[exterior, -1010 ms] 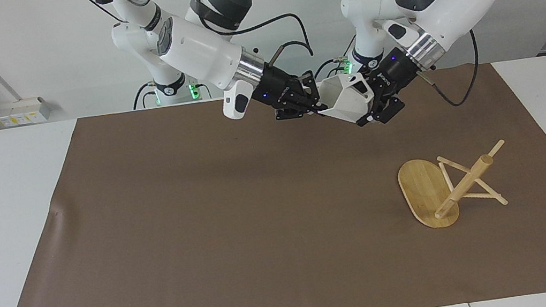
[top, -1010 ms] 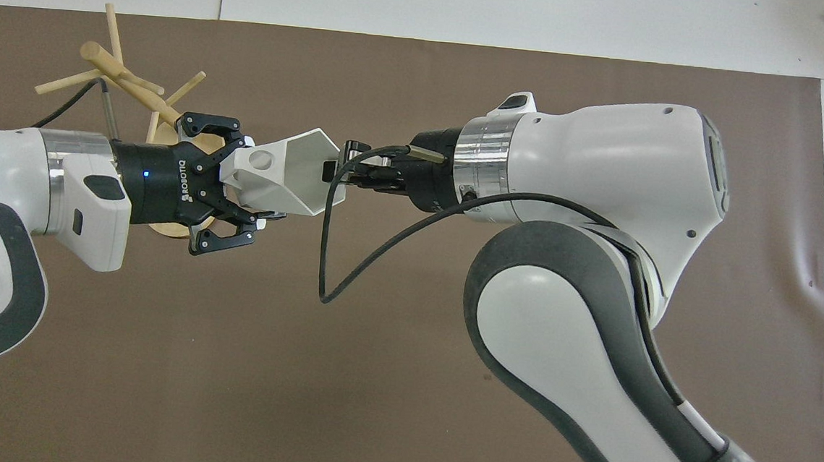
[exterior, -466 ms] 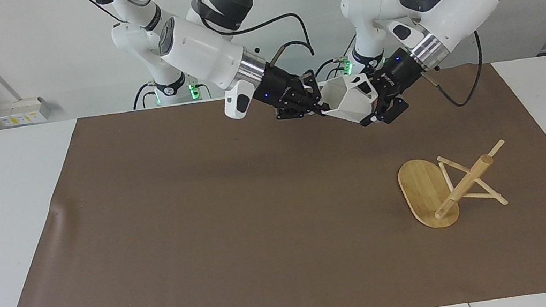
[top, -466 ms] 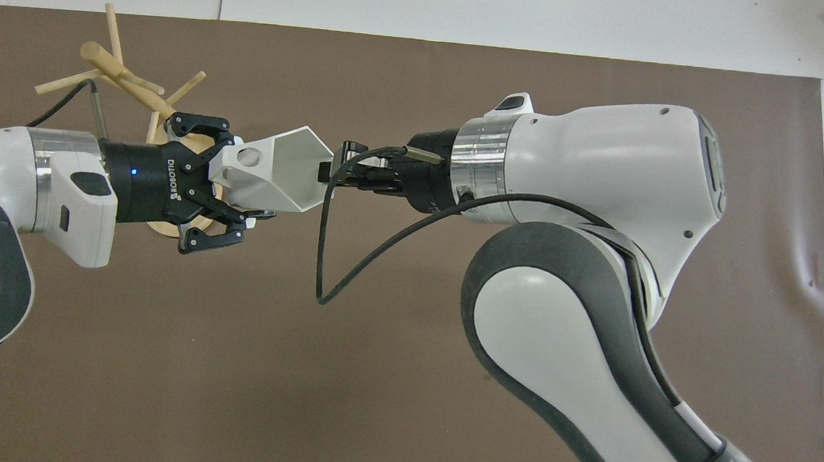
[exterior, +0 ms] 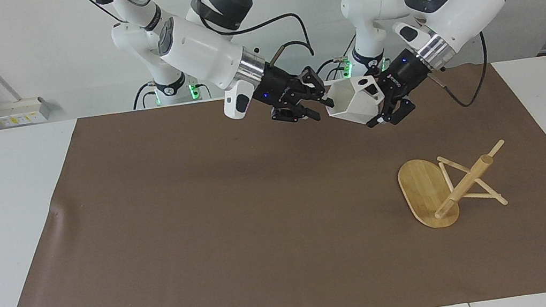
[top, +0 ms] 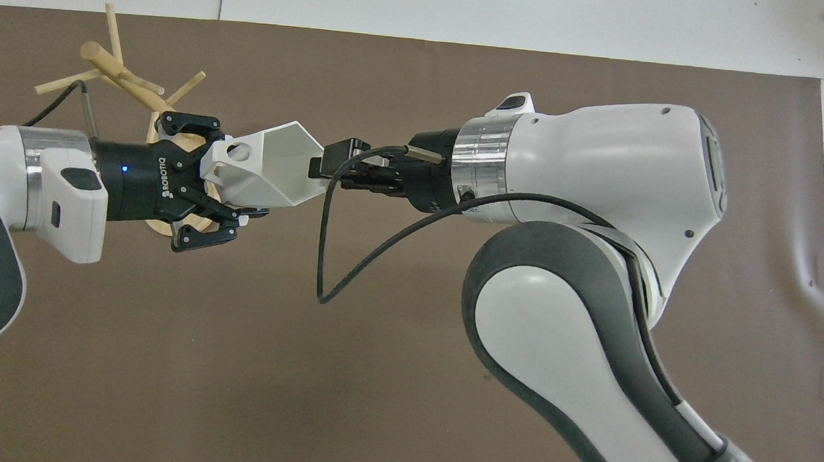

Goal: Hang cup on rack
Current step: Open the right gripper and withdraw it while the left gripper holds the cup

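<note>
Cup (exterior: 354,101), matte white and faceted, clamped in left jaws; right jaws parted beside it.

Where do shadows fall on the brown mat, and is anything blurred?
Facing view: a soft, wide shadow on the mat under the arms; the rack casts hardly any. Overhead view: even light, the cup sharp, no hard glare on the right arm.
</note>
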Motion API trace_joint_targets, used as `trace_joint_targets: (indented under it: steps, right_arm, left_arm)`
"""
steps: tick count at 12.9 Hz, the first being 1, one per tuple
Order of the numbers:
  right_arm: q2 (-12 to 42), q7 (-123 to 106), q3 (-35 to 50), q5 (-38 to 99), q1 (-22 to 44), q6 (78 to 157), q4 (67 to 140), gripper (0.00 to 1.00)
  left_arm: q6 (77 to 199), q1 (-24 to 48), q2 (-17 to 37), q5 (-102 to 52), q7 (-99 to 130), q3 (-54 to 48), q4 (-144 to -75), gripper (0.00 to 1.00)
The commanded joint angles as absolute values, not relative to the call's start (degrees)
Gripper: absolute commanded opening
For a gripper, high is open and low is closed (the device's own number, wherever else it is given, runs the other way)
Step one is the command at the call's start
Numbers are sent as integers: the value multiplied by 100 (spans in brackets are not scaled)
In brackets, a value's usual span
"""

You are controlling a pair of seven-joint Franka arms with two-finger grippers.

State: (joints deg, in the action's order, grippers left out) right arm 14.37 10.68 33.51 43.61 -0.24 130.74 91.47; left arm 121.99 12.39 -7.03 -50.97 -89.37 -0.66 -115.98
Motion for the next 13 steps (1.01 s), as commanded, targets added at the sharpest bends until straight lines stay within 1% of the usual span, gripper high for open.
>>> trace_joint_targets:
  steps: [1,4,8,9,11,13]
  right_arm:
    - [1424,1099,3393,4412,-88,13025,9149,100]
    - [1424,1143,3393,4421,-88,13017,9149,100]
    - [1415,1134,3358,4386,-88,13087,9141,100]
    - [1406,1108,3314,4212,-88,13078,9141,100]
    - [1406,1134,3218,3457,-140,13061,9123,100]
    - [1389,1108,2989,3139,-141,12991,9123,100]
  left_arm:
    - [12138,1178,-879,-5002,-8693,-62,-11777,0]
    - [12138,1187,-862,-4168,-7904,-70,-11769,0]
    - [12068,1064,-870,-3877,-7691,-70,-11786,0]
    - [12041,1046,-861,-3693,-7438,-62,-11777,0]
    - [12050,1125,-844,-2826,-6396,-79,-11769,0]
    - [12059,1134,-835,-2374,-5750,-97,-11768,0]
